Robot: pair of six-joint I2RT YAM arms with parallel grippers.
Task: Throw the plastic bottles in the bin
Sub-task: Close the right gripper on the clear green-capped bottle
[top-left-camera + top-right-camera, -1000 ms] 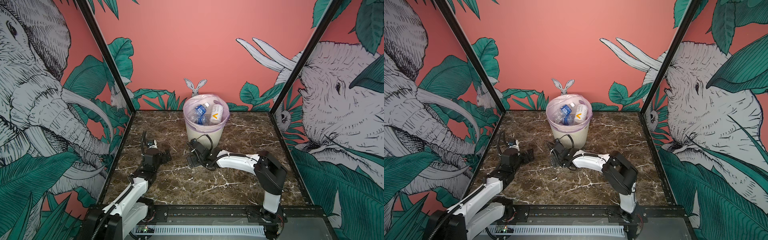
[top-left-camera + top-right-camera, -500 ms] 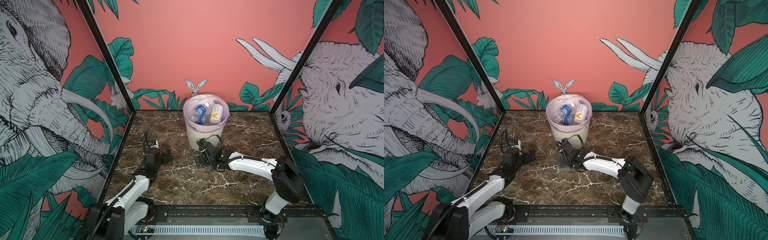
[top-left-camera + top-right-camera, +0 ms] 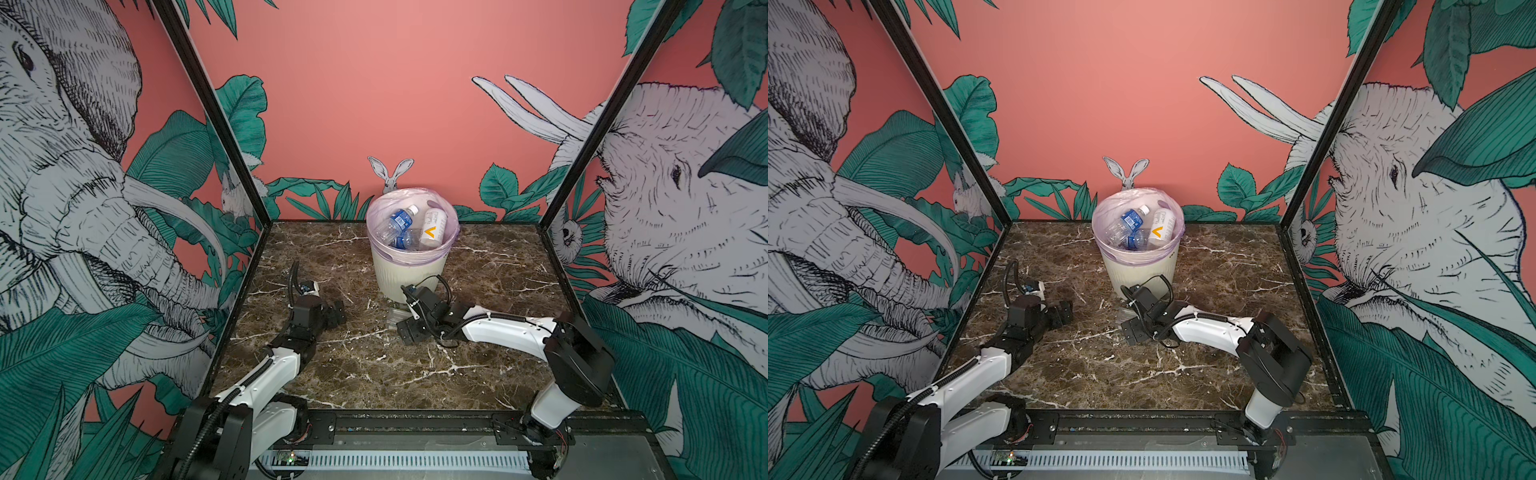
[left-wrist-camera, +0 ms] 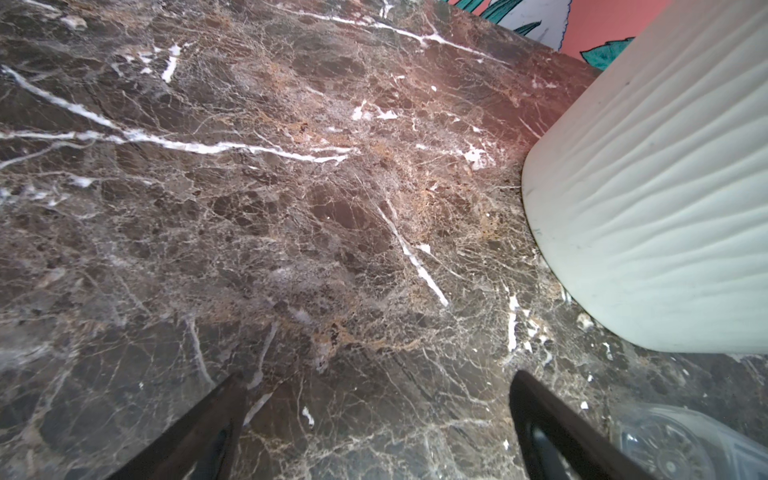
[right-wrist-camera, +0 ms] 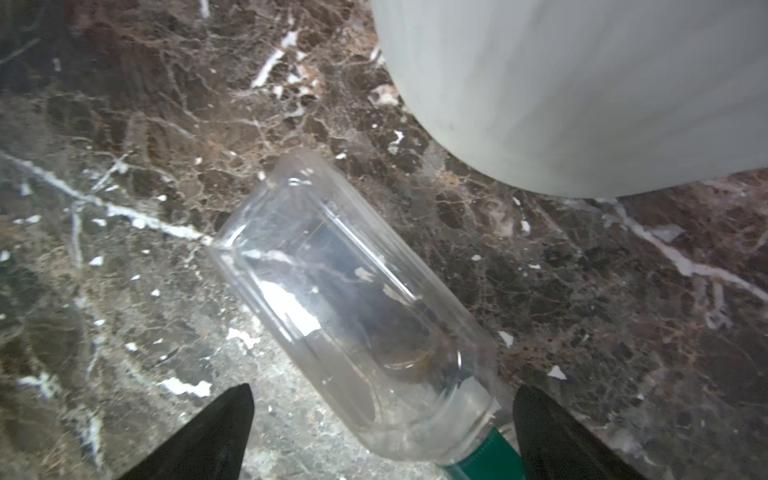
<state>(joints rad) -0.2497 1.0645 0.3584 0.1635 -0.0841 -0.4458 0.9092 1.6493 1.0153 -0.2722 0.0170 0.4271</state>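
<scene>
- Only the right wrist view shows the loose bottle well: clear, no label, green cap, lying on the table just beside the bin.
- Both top views show inside the bin: three bottles, two with blue labels, one white with a yellow V. Other writing is too small to read.
- The right claw is wide open, holding nothing, with the cap end between its fingers.
- The left claw is wide open and empty.
</scene>
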